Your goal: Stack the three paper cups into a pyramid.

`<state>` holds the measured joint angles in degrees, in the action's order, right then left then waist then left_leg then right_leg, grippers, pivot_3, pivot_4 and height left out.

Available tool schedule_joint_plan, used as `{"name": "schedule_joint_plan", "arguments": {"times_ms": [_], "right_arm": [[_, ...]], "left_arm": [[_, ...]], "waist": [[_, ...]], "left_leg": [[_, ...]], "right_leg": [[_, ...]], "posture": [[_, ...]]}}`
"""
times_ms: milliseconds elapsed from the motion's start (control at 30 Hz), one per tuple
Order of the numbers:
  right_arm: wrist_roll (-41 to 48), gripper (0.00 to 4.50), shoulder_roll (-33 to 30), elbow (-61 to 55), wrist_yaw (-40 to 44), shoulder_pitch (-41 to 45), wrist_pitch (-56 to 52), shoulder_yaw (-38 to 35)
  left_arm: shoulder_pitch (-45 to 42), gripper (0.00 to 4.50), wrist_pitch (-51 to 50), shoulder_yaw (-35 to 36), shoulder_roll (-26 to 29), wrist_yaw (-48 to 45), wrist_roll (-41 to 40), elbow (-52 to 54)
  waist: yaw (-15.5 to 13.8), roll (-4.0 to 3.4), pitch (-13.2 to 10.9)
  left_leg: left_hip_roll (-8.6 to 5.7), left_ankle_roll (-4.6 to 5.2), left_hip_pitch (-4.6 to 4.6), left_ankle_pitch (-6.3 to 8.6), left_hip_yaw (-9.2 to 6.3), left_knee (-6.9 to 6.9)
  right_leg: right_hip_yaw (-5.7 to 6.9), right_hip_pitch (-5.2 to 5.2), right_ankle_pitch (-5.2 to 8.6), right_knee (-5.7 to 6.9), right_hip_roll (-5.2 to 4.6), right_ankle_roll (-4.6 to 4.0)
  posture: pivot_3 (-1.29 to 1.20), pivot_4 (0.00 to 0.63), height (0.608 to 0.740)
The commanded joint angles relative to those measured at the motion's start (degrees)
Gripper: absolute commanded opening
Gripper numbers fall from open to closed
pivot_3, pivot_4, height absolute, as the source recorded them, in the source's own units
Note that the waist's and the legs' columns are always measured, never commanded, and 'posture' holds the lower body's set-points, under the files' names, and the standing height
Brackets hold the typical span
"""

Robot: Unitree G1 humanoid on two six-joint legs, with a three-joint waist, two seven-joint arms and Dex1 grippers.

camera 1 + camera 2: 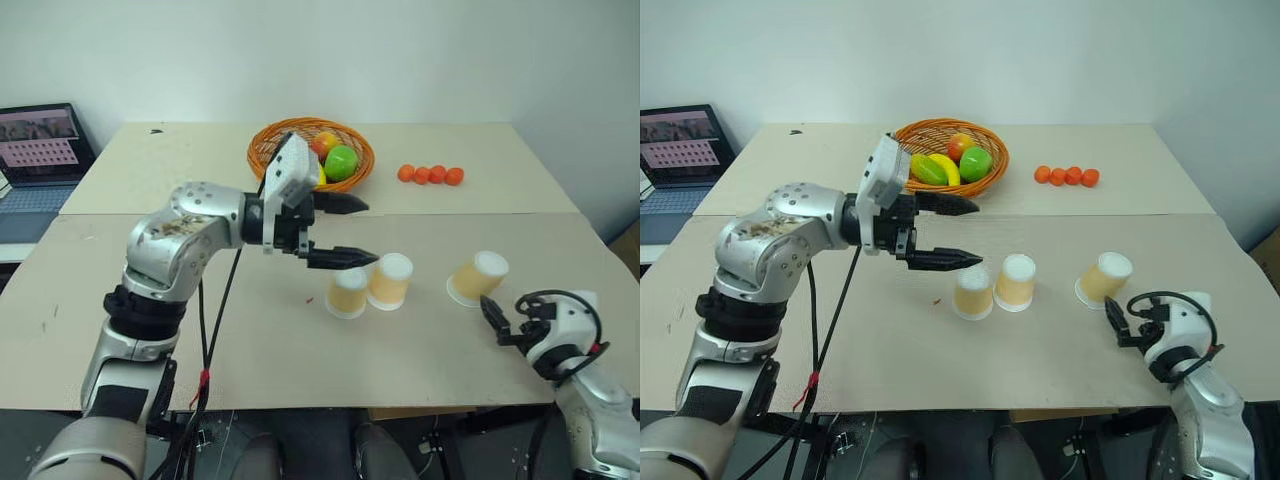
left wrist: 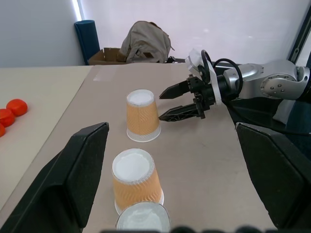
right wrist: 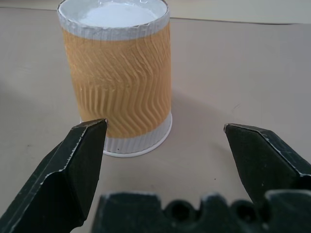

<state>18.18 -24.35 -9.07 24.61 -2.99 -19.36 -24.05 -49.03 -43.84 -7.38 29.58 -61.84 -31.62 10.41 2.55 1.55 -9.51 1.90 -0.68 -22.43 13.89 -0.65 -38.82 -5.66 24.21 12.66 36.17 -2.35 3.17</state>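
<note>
Three paper cups stand upside down on the beige table. Two touch side by side near the middle: the left cup (image 1: pixel 347 293) and the middle cup (image 1: pixel 390 281). The third cup (image 1: pixel 478 277) stands apart to the right. My left gripper (image 1: pixel 370 232) hovers open just above and left of the pair, pointing right, with nothing between its fingers. My right gripper (image 1: pixel 503 312) is open low over the table, just in front of the third cup (image 3: pixel 118 73), which stands a little beyond the gap between its fingertips. In the left wrist view the right gripper (image 2: pixel 165 103) points at that cup (image 2: pixel 142 116).
A wicker basket (image 1: pixel 262 150) holding fruit sits at the back centre. Several small orange balls (image 1: pixel 430 174) lie in a row to its right. A laptop (image 1: pixel 40 140) stands at the far left. The table's right edge runs close beside my right arm.
</note>
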Motion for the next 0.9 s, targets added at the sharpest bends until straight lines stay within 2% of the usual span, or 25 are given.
{"name": "schedule_joint_plan", "arguments": {"times_ms": [33,900], "right_arm": [[-0.1,4.50,-1.2,-1.3,0.2,2.1,1.6,0.9],[-0.6,4.50,-6.1,5.0,3.2,15.6,0.7,5.0]], "left_arm": [[-0.8,4.46,-0.2,2.9,0.3,2.4,-1.1,1.7],[1.6,4.46,0.5,2.0,0.3,4.5,-0.8,2.6]], "waist": [[0.1,0.00,0.0],[0.0,0.00,0.0]], "left_leg": [[0.00,0.00,0.01,0.00,0.00,-0.01],[-0.01,0.00,0.00,0.00,-0.01,0.02]], "right_leg": [[0.00,-0.01,0.00,0.00,0.00,0.00],[0.00,0.00,-0.01,-0.02,0.01,-0.01]], "posture": [[0.00,0.150,0.734],[0.00,0.150,0.734]]}}
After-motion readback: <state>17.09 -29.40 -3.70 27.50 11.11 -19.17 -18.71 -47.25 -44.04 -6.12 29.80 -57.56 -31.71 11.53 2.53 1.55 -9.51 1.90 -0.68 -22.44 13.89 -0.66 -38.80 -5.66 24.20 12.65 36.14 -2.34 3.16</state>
